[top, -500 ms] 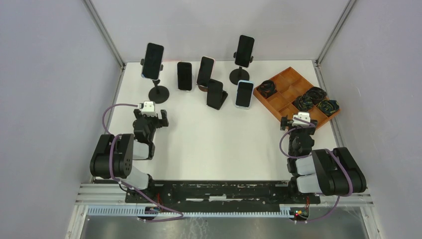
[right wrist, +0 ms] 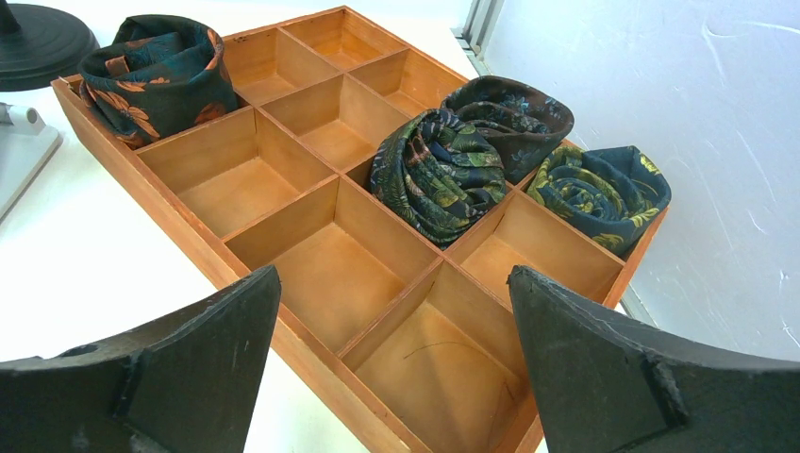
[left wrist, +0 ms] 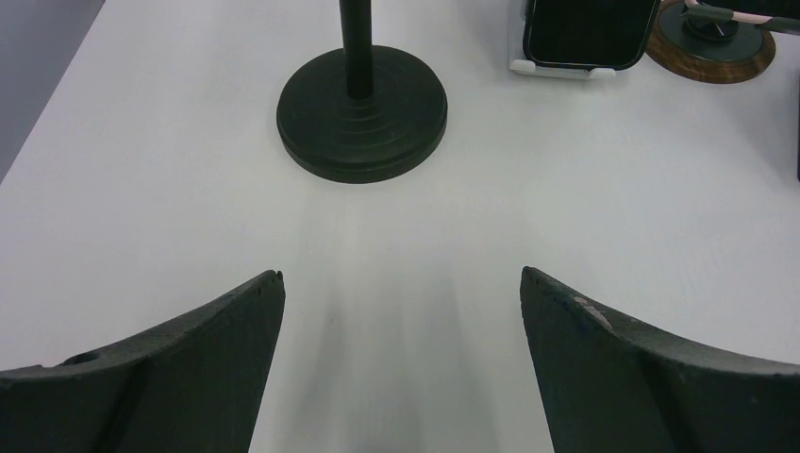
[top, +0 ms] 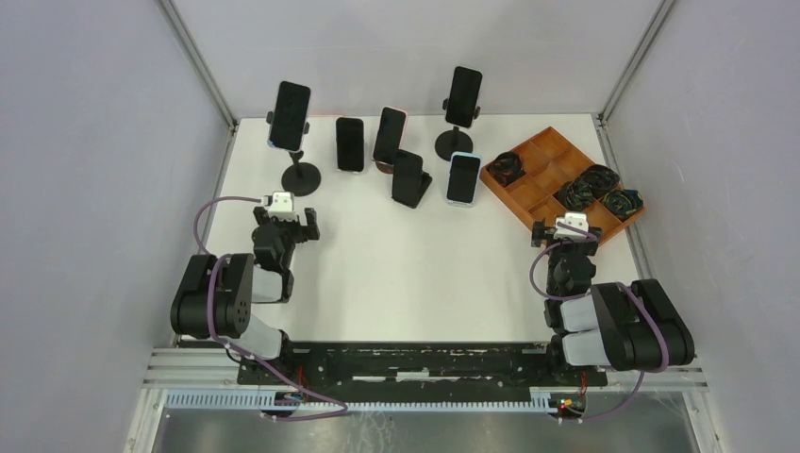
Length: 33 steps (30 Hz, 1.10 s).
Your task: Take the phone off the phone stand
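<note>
Toward the upper left of the overhead view, I see the phone (top: 289, 115) clamped upright on its tall phone stand (top: 302, 176), just beyond my left gripper (left wrist: 401, 283). Its jaws are spread wide and hold nothing. My right gripper (right wrist: 391, 278), lower right, is equally wide and empty, facing the wooden tray (right wrist: 236, 193).

Overhead view high behind, facing table (top: 396, 274), left wrist low toward stand base (left wrist: 361, 118), right wrist close over wooden tray (right wrist: 236, 193)
</note>
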{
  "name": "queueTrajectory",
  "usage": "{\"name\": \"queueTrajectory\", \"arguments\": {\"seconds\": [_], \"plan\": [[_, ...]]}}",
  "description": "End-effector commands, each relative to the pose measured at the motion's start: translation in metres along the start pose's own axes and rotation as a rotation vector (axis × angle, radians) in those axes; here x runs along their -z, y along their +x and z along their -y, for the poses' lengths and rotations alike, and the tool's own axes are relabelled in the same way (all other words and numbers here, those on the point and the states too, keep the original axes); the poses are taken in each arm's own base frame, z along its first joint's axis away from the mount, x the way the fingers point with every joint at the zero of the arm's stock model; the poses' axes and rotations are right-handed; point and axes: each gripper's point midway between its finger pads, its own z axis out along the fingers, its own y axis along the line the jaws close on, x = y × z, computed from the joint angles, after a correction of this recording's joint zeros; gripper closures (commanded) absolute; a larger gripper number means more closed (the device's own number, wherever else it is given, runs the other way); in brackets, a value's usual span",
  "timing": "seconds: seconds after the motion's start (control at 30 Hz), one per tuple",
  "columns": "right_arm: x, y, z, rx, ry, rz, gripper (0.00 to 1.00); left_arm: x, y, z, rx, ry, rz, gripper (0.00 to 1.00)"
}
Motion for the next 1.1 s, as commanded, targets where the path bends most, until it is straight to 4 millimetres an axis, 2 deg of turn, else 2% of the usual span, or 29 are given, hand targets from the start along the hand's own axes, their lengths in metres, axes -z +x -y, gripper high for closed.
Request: {"name": "queueTrajectory", "arguments": {"seconds": [0.0,0.07,0.13,0.17,0.2,0.23,0.37,0.43,0.47,0.5,0.63,0.8,0.93,1.07], "plan": [[0.028,0.026,0.003,0.01,-0.019,-0.06,0.02,-0.003,-0.015,0.002,0.065,-0.003,0.048,0.0],[0.022,0.028,0.007,0.003,0.019,-0.091,0.02,-0.006,-0.016,0.001,0.07,0.0,0.01,0.0],[0.007,0.03,0.008,0.008,0.049,-0.173,0.02,-0.012,-0.019,0.004,0.064,0.047,-0.058,0.0],[-0.002,0.023,0.007,0.005,0.05,-0.187,0.02,-0.014,-0.02,0.006,0.052,0.069,-0.099,0.0],[-0.004,0.025,0.004,0.005,0.039,-0.22,0.02,-0.016,-0.026,0.006,0.039,0.075,-0.121,0.0],[-0.007,0.018,0.003,-0.028,0.042,-0.217,0.02,-0.015,-0.031,0.003,0.045,0.071,-0.137,0.0],[-0.01,-0.01,0.003,-0.283,0.092,-0.186,0.02,-0.007,-0.065,0.001,0.068,0.128,-0.161,0.0],[-0.011,-0.017,0.011,-0.459,0.182,-0.232,0.02,0.005,-0.084,0.002,0.063,0.162,-0.184,0.0],[-0.009,-0.012,0.013,-0.496,0.213,-0.3,0.02,0.014,-0.087,0.003,0.062,0.186,-0.225,0.0],[-0.016,-0.024,0.007,-0.508,0.159,-0.324,0.02,0.022,-0.094,0.005,0.058,0.214,-0.246,0.0],[-0.033,-0.068,-0.04,-0.506,-0.152,-0.385,0.02,0.057,-0.128,0.009,0.067,0.291,-0.304,0.0],[-0.044,-0.108,-0.075,-0.527,-0.384,-0.348,0.02,0.097,-0.171,0.02,0.076,0.369,-0.306,0.0],[-0.059,-0.117,-0.096,-0.45,-0.511,-0.346,0.02,0.108,-0.192,0.026,0.099,0.397,-0.307,0.0],[-0.067,-0.119,-0.134,-0.41,-0.708,-0.321,0.02,0.109,-0.195,0.046,0.116,0.542,-0.325,0.0]]}}
